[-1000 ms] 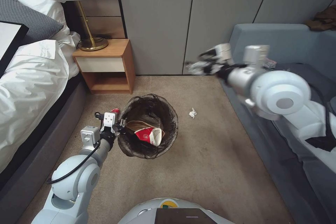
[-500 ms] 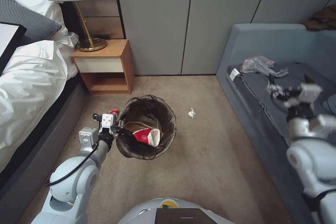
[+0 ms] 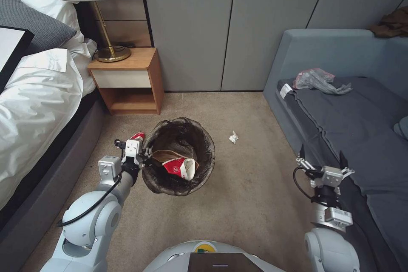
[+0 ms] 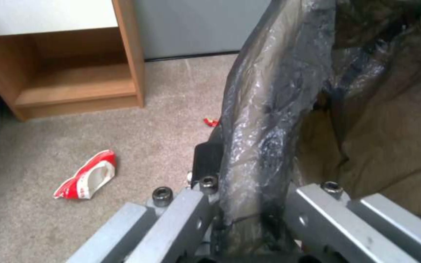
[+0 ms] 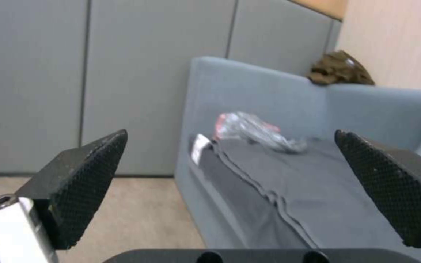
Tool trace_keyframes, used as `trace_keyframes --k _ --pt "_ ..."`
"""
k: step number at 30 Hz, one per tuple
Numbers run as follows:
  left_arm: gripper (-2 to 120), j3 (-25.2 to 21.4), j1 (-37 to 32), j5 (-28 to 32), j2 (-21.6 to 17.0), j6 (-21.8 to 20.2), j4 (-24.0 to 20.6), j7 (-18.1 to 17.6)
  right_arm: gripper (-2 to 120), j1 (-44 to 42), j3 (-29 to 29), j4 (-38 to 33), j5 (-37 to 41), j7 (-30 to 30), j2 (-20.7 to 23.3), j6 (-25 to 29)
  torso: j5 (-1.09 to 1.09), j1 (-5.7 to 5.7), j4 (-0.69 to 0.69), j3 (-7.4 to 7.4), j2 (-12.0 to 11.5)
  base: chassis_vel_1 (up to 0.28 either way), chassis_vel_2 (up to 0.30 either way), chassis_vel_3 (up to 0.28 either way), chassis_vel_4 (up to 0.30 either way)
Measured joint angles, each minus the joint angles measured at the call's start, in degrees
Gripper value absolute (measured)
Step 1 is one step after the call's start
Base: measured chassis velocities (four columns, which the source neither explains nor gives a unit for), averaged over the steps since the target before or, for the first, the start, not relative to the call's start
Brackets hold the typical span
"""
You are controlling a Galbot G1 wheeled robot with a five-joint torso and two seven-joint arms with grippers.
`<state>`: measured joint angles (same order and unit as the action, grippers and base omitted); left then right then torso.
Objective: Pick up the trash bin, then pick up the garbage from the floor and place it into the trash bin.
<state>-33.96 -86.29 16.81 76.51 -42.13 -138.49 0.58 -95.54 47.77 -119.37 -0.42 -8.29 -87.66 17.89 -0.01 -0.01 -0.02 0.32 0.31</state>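
Note:
The trash bin (image 3: 178, 178), round with a dark liner, stands out over the carpet in the head view. My left gripper (image 3: 146, 153) is shut on its near-left rim; the left wrist view shows the gripper (image 4: 249, 190) clamping the liner-covered rim (image 4: 269, 109). Inside lie a brown paper bag (image 3: 168, 154) and a red-and-white cup (image 3: 182, 167). A white tissue wad (image 3: 233, 137) lies on the carpet right of the bin. A crushed red-and-white piece (image 4: 86, 175) lies on the floor left of the bin (image 3: 137, 136). My right gripper (image 3: 321, 157) hangs open and empty by the sofa's front edge (image 5: 230, 182).
A wooden nightstand (image 3: 127, 78) with a lamp stands behind the bin, the bed (image 3: 34, 106) to the left. The grey sofa (image 3: 352, 119) on the right carries a grey see-through plastic bag (image 3: 318, 80). A tiny red scrap (image 4: 211, 121) lies near the bin.
My right arm has swung from high in front of the wall across to the sofa and down to the lower right. The left gripper has kept its hold on the bin.

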Motion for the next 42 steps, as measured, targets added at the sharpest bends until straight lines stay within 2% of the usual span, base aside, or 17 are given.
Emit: trace_keyframes --k 6,10,19,40,42 --pt "2 -0.1 -0.6 -0.9 1.1 0.0 -0.3 0.1 100 4.5 -3.9 -3.5 1.1 -1.0 3.2 -5.0 0.00 0.00 0.03 0.00 0.0 -0.008 0.011 0.008 -0.006" --pt "2 -0.4 -0.8 -1.0 0.9 0.0 -0.4 0.2 100 5.6 -5.8 -3.6 1.4 -1.0 4.0 -6.2 0.01 0.00 0.00 0.00 0.0 -0.076 0.092 0.083 -0.064" --pt "2 -0.4 -1.0 -1.2 0.8 0.0 -0.6 0.3 100 6.0 -6.5 -3.1 2.0 -0.8 5.9 -6.5 0.01 0.00 0.00 0.01 0.0 -0.198 0.193 0.198 -0.182" --pt "2 -0.7 -0.9 -1.5 0.7 0.0 -0.4 0.6 100 5.8 -7.9 -3.0 2.4 -1.6 6.0 -6.6 0.01 0.01 0.01 0.01 0.0 -0.249 0.255 0.249 -0.247" --pt "2 -0.8 -0.8 -1.5 0.7 0.0 -0.3 0.6 100 5.7 -8.2 -4.0 3.4 -3.0 6.8 -8.1 0.02 0.02 0.02 0.02 0.0 -0.138 0.159 0.144 -0.151"
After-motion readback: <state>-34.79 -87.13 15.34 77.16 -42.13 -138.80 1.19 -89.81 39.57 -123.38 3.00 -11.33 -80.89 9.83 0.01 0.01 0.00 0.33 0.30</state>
